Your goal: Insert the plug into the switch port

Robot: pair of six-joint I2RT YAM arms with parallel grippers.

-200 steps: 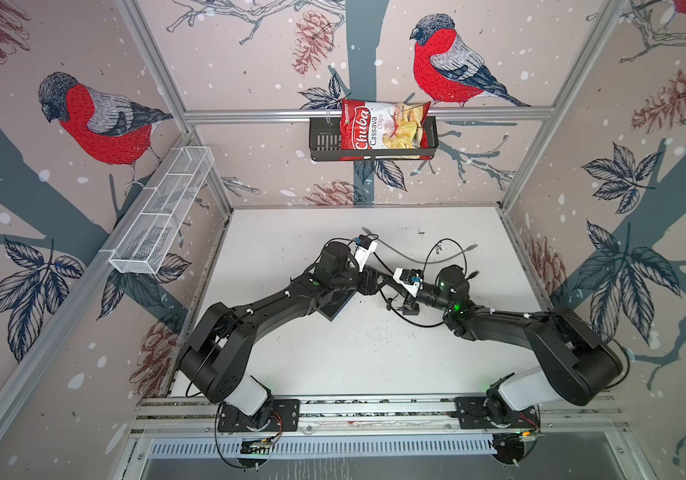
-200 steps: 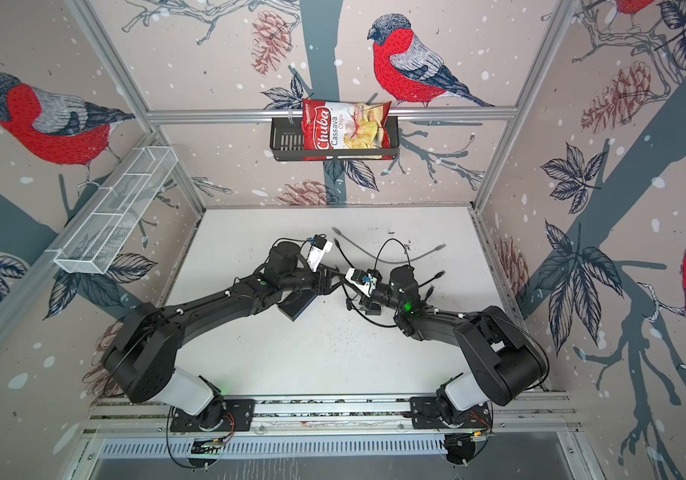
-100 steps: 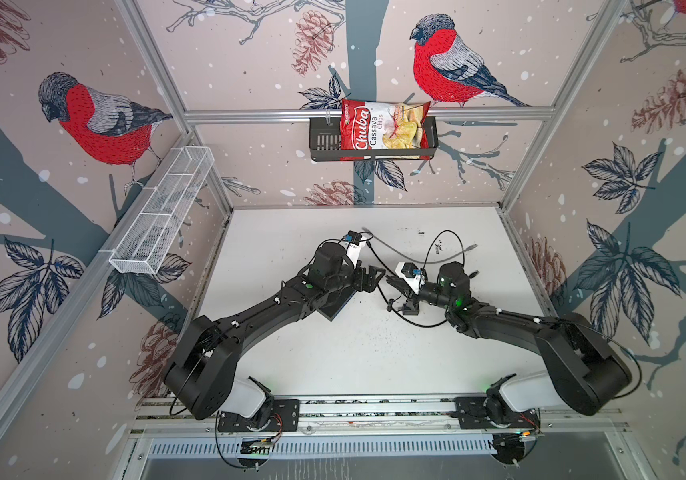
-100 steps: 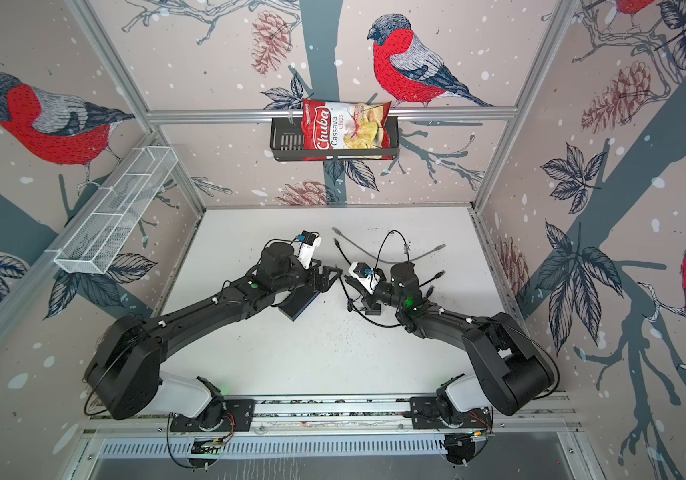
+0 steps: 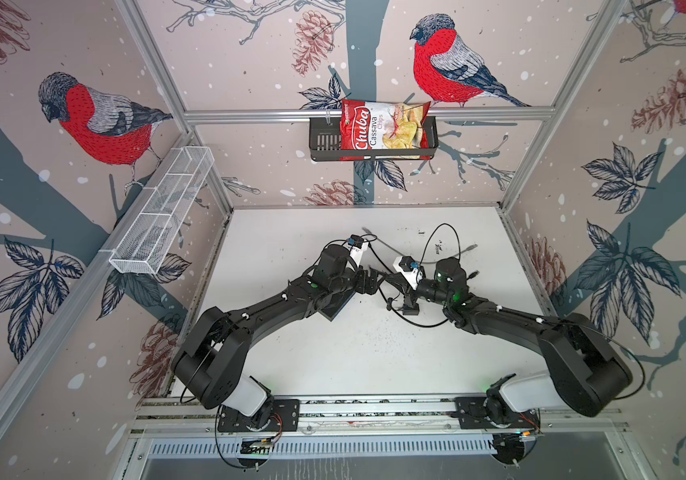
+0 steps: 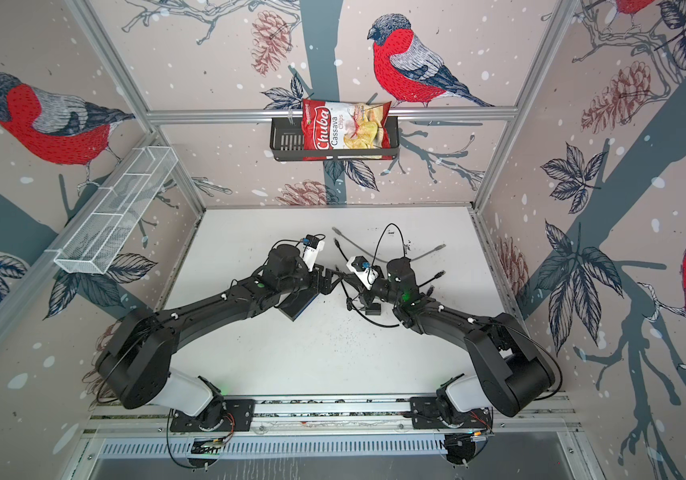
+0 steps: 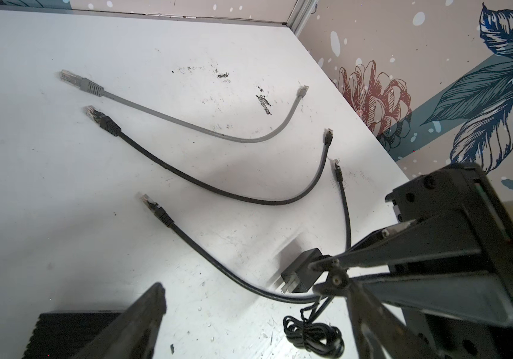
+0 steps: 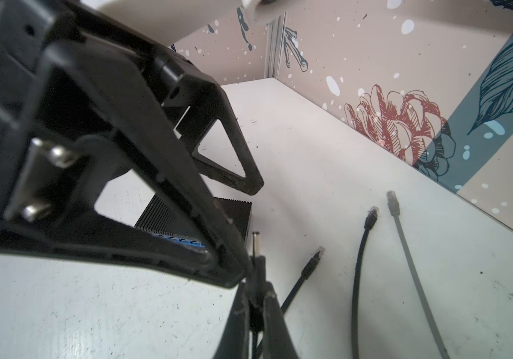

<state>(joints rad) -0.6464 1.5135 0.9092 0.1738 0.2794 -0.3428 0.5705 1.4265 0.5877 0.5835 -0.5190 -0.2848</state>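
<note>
**A:** What is the right gripper (image 8: 256, 279) doing?

**B:** It is pinching a small round plug (image 8: 254, 244) between closed fingers. The metal tip is poking out past them.

**A:** And where is that tip sitting against the box?

**B:** It is hovering just off one corner of the flat black box (image 8: 236, 213), up off the white table (image 5: 333, 365). The row of blue ports (image 8: 183, 241) is running along the box's near long edge, off to the side of the tip. The plug is not sitting in any socket yet.

**A:** The left gripper (image 5: 370, 281)?

**B:** It is hanging spread wide above the box, gripping nothing. Its fingers are facing the right gripper's tips at close range. In both top views its arm is covering part of the box.

**A:** Farther out?

**B:** A small power adapter (image 7: 303, 270) is lying just beside the right gripper, with a bundled cord (image 7: 311, 335) near it. Beyond that, a black cable (image 7: 199, 246), a longer black cable (image 7: 218, 191) and a grey cable (image 7: 187, 123) are lying apart from one another. On the back wall, a bag of chips (image 5: 385, 129) is resting in a black basket (image 5: 322, 141).
</note>
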